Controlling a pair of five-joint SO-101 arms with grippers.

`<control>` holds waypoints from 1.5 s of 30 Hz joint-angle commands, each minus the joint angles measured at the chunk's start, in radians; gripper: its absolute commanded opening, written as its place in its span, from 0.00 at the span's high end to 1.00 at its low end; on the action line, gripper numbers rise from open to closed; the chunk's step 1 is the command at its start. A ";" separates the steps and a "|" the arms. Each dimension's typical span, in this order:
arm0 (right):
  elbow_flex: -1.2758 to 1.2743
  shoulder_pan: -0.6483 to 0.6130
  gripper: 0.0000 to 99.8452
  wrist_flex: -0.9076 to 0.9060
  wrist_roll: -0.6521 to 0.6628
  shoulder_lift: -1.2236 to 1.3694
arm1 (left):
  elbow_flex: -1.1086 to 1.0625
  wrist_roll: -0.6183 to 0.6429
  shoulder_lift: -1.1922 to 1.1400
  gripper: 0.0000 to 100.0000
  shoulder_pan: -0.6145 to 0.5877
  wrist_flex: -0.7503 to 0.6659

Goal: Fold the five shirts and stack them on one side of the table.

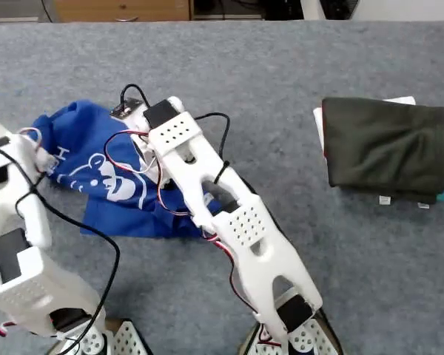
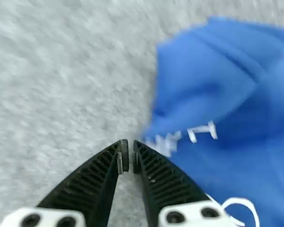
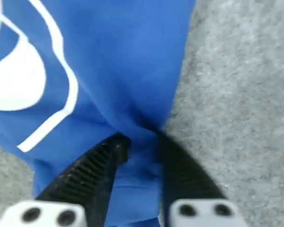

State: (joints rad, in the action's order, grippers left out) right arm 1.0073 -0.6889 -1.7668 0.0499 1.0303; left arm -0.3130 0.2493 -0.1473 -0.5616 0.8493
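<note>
Left arm: my left arm stands at the left edge of the grey table, its wrist at the blue shirt's left end.
Left gripper: my left gripper has its fingers drawn together, tips almost touching with nothing between them. It hangs over bare grey surface, just beside the shirt's edge.
Blue shirt: the blue shirt lies crumpled and unfolded on the left half of the table, with a white printed figure and lettering facing up.
Right arm: my right arm reaches from the near edge across the shirt's right part.
Right gripper: my right gripper is closing on a bunched fold of the blue shirt, with the cloth between both fingers next to bare table.
Stack: the stack of folded shirts sits near the right edge, well apart from the blue one. A dark olive shirt is on top, with white, red and teal edges showing underneath.
</note>
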 commanded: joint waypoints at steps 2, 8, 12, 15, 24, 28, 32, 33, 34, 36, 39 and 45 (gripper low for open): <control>-0.035 -0.002 1.00 -0.021 -0.011 -0.087 | 0.106 0.005 0.044 0.98 -0.097 0.127; -0.340 -0.024 0.99 -0.021 -0.003 -0.392 | 0.058 -0.117 0.147 0.98 -0.232 0.281; -0.642 -0.113 0.99 -0.017 0.057 -0.602 | -0.023 -0.167 0.222 0.98 -0.302 0.298; -0.843 -0.188 0.99 0.025 0.091 -0.739 | -0.081 -0.189 0.283 0.98 -0.325 0.298; -1.313 -0.360 0.99 0.153 0.362 -1.053 | -0.146 -0.183 0.392 0.98 -0.313 0.290; -1.371 -0.372 0.93 0.155 0.382 -1.153 | -0.089 -0.117 0.389 0.98 -0.253 0.298; -1.369 -0.371 0.73 0.124 0.385 -1.311 | -0.020 -0.025 0.389 0.98 -0.132 0.298; -1.368 -0.367 0.71 0.114 0.390 -1.356 | 0.000 -0.002 0.389 0.98 -0.100 0.298; -1.368 -0.351 0.71 0.103 0.390 -1.402 | 0.023 0.023 0.389 0.98 -0.064 0.298; -1.368 -0.286 0.76 0.100 0.385 -1.488 | 0.077 0.072 0.386 0.98 0.017 0.287; -1.372 -0.102 0.85 0.120 0.390 -1.570 | 0.152 0.144 0.357 0.98 0.183 0.238; -1.376 0.232 0.93 0.149 0.431 -1.587 | 0.358 0.199 0.102 0.93 0.411 0.160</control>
State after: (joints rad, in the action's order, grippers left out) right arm -0.3644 -0.5892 -1.6333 0.4457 -0.5271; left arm -0.0951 0.4135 0.0598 -0.2317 1.0226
